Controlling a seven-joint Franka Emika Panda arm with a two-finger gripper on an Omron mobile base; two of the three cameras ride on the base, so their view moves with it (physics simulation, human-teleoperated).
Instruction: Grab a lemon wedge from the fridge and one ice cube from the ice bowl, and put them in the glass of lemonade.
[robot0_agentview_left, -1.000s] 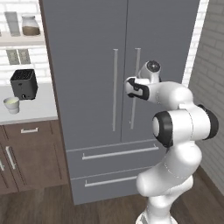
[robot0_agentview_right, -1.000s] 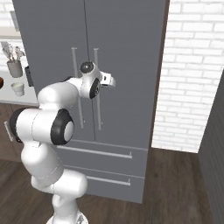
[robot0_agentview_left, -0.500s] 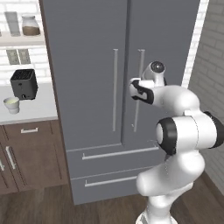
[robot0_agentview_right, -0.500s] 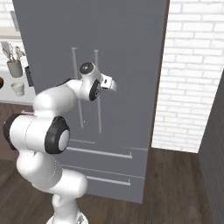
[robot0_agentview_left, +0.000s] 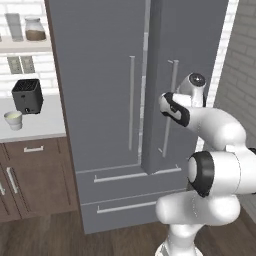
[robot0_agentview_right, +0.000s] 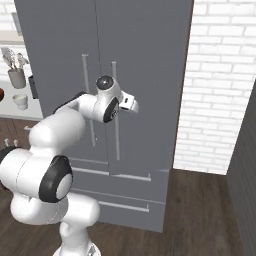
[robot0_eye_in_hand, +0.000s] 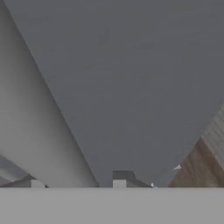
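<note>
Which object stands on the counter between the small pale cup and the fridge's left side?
In the left base view, a black toaster sits on the counter, between the glass of lemonade and the fridge, set slightly farther back.

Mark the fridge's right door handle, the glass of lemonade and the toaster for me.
right door handle (robot0_agentview_left: 168, 107): left base view, on the vertical bar, just above the arm.
glass of lemonade (robot0_agentview_left: 13, 120): left base view, on the cup's pale side wall.
toaster (robot0_agentview_left: 27, 95): left base view, on its dark front face.
</note>
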